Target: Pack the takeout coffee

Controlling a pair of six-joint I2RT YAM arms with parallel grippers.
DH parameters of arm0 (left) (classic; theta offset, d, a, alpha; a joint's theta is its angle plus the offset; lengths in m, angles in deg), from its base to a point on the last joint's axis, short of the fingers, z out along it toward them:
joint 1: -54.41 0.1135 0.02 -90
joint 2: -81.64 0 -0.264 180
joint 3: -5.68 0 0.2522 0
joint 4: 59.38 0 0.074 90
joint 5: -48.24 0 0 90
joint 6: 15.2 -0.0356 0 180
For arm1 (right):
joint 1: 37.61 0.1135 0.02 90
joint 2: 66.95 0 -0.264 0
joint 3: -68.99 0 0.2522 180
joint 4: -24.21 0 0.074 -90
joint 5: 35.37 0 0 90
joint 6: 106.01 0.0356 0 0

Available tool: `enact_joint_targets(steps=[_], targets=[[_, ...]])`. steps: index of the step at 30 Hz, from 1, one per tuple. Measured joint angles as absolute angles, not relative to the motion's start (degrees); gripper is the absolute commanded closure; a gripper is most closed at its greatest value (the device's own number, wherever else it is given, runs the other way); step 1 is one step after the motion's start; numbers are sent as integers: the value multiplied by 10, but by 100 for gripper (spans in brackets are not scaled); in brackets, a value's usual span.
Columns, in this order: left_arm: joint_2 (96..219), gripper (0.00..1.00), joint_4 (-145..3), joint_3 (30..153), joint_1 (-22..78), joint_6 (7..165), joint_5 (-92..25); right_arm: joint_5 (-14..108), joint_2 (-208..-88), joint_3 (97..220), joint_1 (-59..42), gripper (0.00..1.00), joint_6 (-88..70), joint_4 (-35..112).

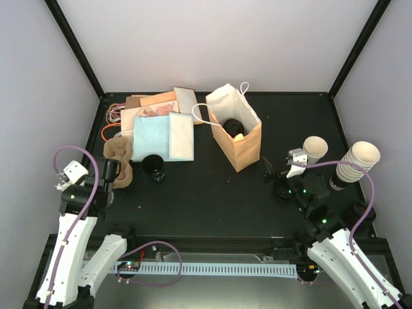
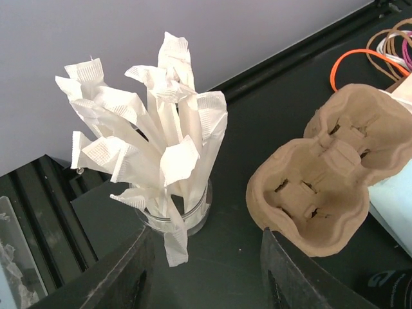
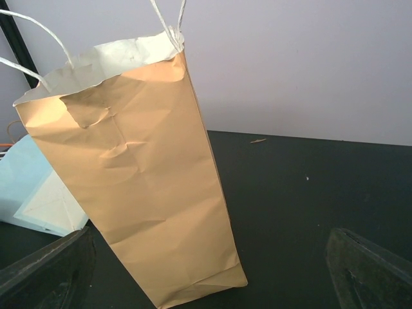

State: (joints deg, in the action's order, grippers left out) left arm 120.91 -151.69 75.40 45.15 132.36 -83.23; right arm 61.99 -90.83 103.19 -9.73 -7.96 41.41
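While the left gripper (image 2: 206, 257) stood half open and the right gripper (image 3: 209, 257) wide, both empty, the takeout coffee (image 1: 232, 125) down in the bag (image 1: 244, 151), nearer the right.

Pale, perhaps lilac walls (image 1: 212, 38), black table (image 1: 212, 199)

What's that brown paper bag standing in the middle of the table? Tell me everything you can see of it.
The paper bag is tan outside and white inside, with white twisted cord handles. It stands open-mouthed on the black table, its front creased near the top. A round black thing and something yellowish show inside, too hidden to name.
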Motion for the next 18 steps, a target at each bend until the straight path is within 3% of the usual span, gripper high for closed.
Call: enact_joint_targets(steps=[11, 13, 18], targets=[[1208, 60, -1493, 735, 488, 1320, -815, 619, -908, 1032, -97, 0, -80, 414], [1209, 65, -1492, 732, 493, 1320, -811, 620, -908, 1032, -97, 0, -80, 414], [1209, 91, -1489, 732, 502, 1318, -805, 619, -908, 1032, -97, 0, -80, 414]])
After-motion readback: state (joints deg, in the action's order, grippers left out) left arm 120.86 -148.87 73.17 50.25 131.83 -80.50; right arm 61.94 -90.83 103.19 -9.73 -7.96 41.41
